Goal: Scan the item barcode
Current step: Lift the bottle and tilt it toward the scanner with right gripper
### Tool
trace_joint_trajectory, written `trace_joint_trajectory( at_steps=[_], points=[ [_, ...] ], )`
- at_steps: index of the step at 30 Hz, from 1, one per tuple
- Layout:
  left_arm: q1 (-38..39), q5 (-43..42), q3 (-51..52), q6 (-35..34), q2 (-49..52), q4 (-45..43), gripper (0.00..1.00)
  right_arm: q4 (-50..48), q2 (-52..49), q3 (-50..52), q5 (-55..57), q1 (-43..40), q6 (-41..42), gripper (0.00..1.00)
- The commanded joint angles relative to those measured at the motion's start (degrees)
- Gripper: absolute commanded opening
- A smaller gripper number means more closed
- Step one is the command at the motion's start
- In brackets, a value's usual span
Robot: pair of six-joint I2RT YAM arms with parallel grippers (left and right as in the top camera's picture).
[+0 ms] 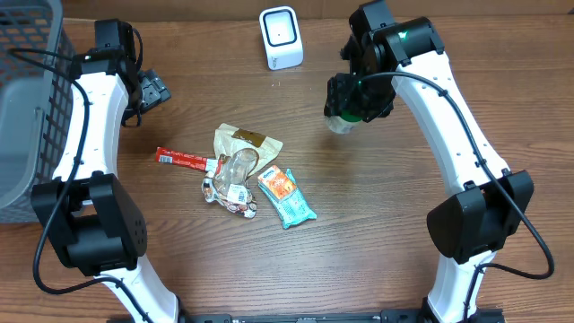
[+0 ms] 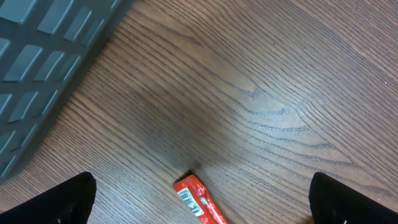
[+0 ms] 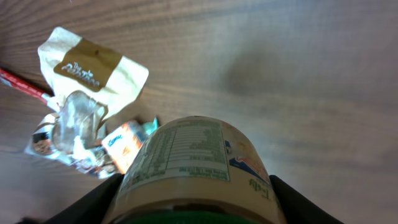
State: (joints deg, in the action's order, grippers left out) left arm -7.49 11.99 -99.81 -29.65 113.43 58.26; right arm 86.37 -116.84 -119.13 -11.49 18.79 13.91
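My right gripper (image 1: 356,100) is shut on a cream-labelled jar (image 1: 342,123) with a green lid and holds it above the table, right of the white scanner (image 1: 281,38). In the right wrist view the jar (image 3: 196,162) fills the space between both fingers (image 3: 93,204), its nutrition panel facing up; no barcode shows on it. My left gripper (image 1: 151,90) hangs open over bare wood at the far left, apart from everything. Below it lies the end of a red stick packet (image 2: 199,200) with its barcode up.
A pile lies mid-table: the red stick packet (image 1: 184,159), a cream pouch with a brown label (image 1: 247,141), a clear crinkled wrapper (image 1: 231,184) and a teal-and-orange packet (image 1: 285,196). A grey basket (image 1: 27,99) stands at the left edge.
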Motion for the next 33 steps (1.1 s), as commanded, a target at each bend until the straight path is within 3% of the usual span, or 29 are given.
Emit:
trace_joint_trajectory(
  at_steps=[1,2,3,7,8,14,27,30,33],
  points=[
    [0.4,-0.2,-1.3,-0.4,-0.3,-0.1,1.00,2.4,1.7,-0.8,-3.8,-0.1,8.9,0.04],
    [0.4,-0.2,-1.3,-0.3,-0.3,-0.1,1.00,3.7,1.7,-0.8,-5.0,-0.1,10.1,0.07],
    [0.4,-0.2,-1.3,-0.4,-0.3,-0.1,1.00,5.0,1.7,-0.8,-6.4,-0.1,10.3,0.17],
    [0.4,-0.2,-1.3,-0.4,-0.3,-0.1,1.00,10.8,1.7,-0.8,-10.7,-0.1,10.3,0.19],
    [0.4,-0.2,-1.3,-0.4,-0.3,0.0,1.00,10.7,1.7,-0.9,-11.9,-0.1,10.3,0.12],
    [0.4,-0.2,-1.3,-0.3,-0.3,0.0,1.00,10.7,1.7,-0.9,-17.2,-0.1,10.3,0.07],
    [0.4,-0.2,-1.3,-0.4,-0.3,0.0,1.00,10.7,1.7,-0.9,-35.8,-0.1,10.3,0.13],
    [0.4,-0.2,-1.3,-0.4,-0.3,0.0,1.00,10.7,1.7,-0.9,-38.0,-0.1,10.3,0.04],
    [0.4,-0.2,-1.3,-0.4,-0.3,-0.1,1.00,10.7,1.7,-0.9,-39.9,-0.1,10.3,0.04]
  ],
)
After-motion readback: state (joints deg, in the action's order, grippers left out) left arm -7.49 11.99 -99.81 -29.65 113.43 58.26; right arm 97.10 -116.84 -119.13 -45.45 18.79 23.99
